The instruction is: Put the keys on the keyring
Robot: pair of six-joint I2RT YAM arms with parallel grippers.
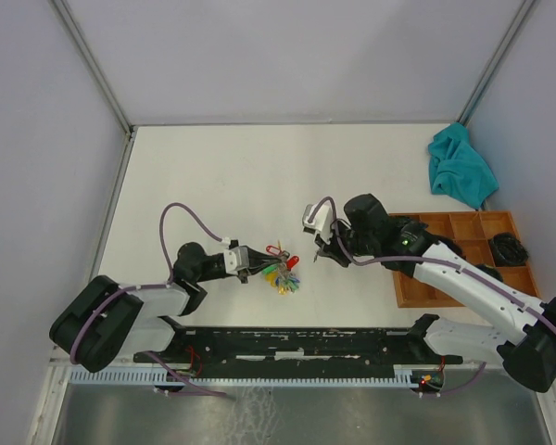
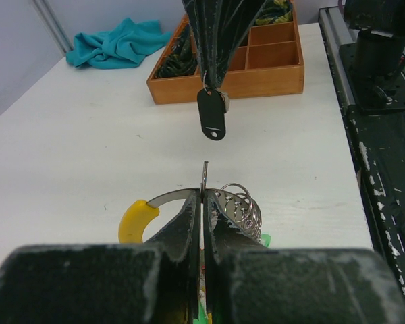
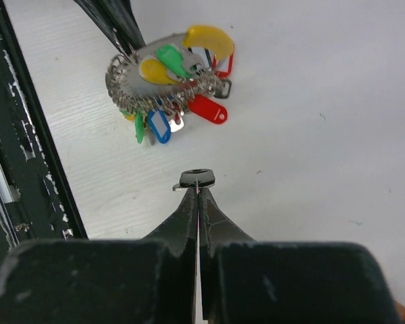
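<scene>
left gripper [image 2: 203, 204] pinches silvery metal keyring [image 3: 163, 79] | right gripper [image 3: 198, 196] clamps small black key [image 3: 197, 178] near keyring | suggest: align key hole to ring end (slowly)

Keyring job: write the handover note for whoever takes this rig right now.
Left gripper: shut on the metal rim of the keyring.
Right gripper: shut on the black key, held facing the ring with a gap between them, not touching.
Green loose key: cannot be picked out from the bunch's coloured tags.
Done: ring and black key both grasped.
Left: thread the black key onto the ring, then find the green one and add it if it is not already on.
</scene>
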